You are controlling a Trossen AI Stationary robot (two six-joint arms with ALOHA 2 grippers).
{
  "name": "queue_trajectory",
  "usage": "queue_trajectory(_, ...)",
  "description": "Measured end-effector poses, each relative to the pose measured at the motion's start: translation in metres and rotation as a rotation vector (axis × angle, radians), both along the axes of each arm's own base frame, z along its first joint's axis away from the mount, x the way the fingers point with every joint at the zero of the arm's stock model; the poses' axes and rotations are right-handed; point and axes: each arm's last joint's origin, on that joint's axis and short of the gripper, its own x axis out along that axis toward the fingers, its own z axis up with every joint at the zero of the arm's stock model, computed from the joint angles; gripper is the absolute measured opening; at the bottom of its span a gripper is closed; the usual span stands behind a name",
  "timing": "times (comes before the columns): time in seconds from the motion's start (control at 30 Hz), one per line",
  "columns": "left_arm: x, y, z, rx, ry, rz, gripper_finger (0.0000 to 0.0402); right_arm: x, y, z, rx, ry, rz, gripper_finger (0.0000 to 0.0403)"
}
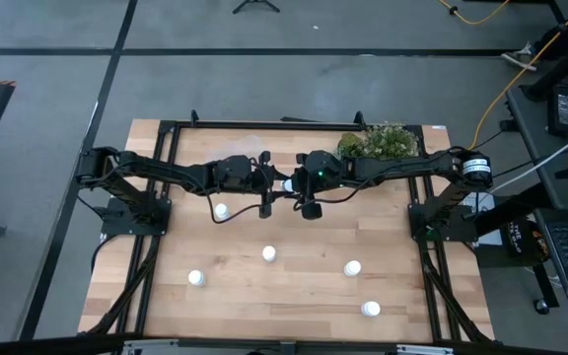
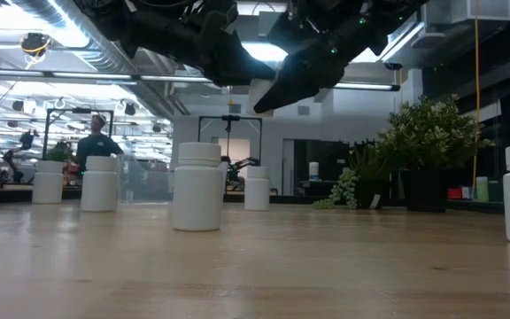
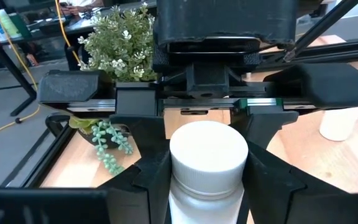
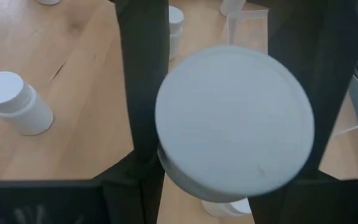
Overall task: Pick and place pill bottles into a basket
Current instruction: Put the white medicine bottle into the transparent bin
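One white pill bottle (image 3: 207,163) is up in the air over the middle of the table, upright with its cap on top. My left gripper (image 3: 207,196) and my right gripper (image 4: 232,124) meet at it from opposite sides, the left shut on it, the right opening. In the high view they face each other, left (image 1: 272,186) and right (image 1: 298,186). The clear basket (image 4: 248,28) lies on the table below them, showing only as see-through edges. Several more pill bottles stand upright on their bases, among them one (image 1: 222,211), another (image 1: 269,253) and a third (image 1: 352,267). My left gripper pinches the bottle between its two fingers, on the body's sides just under the cap (image 3: 180,198). It comes in nearly level from the table's left. The bottle stands upright, lifted clear. My right gripper's fingers crowd the same spot, so the two are hard to tell apart. My right gripper has a finger (image 4: 143,93) on either side of the same bottle, at the cap's rim (image 4: 166,134). It slants down from the table's right. The wide cap hides any contact lower on the body. The bottle is lifted clear.
A green bushy plant (image 1: 381,142) stands at the table's far edge, right of centre. Loose bottles are spread over the near half, such as one (image 1: 196,278) and another (image 1: 370,309), with bare wood between them. One bottle (image 1: 264,156) stands behind the grippers. A person (image 2: 98,142) stands far off in the room.
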Motion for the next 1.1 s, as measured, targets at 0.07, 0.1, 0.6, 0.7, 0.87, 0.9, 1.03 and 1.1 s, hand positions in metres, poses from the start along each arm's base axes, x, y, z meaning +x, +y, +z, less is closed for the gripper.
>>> queue_trajectory(0.07,0.0,0.0,0.0,0.005,0.0,-0.002,0.0156,0.0,0.0,0.0,-0.001,-0.001,-0.002,0.0183)
queue_trajectory(0.1,0.0,0.0,0.0,0.006,0.0,-0.003,0.0156,0.0,0.0,0.0,-0.001,-0.001,-0.002,0.0192)
queue_trajectory(0.6,-0.018,-0.002,0.021,0.028,0.006,-0.01,0.0156,-0.003,0.0,0.008,-0.008,-0.022,-0.001,0.024)
queue_trajectory(0.7,-0.026,-0.002,0.028,0.077,0.017,0.008,0.0156,-0.01,0.001,0.019,-0.018,-0.038,-0.008,0.024)
queue_trajectory(0.87,-0.04,0.004,0.043,0.171,0.002,0.084,0.0156,-0.025,0.003,0.037,-0.059,-0.037,0.021,0.0215)
queue_trajectory(0.9,-0.043,0.006,0.045,0.171,0.011,0.095,0.0156,-0.028,0.003,0.04,-0.072,-0.028,0.029,0.0201)
queue_trajectory(1.03,-0.056,0.019,0.051,0.14,0.027,0.131,0.0156,-0.043,0.004,0.047,-0.085,-0.015,0.013,0.0117)
queue_trajectory(1.1,-0.061,0.025,0.048,0.137,0.025,0.151,0.0156,-0.052,0.005,0.043,-0.084,-0.009,0.013,0.0065)
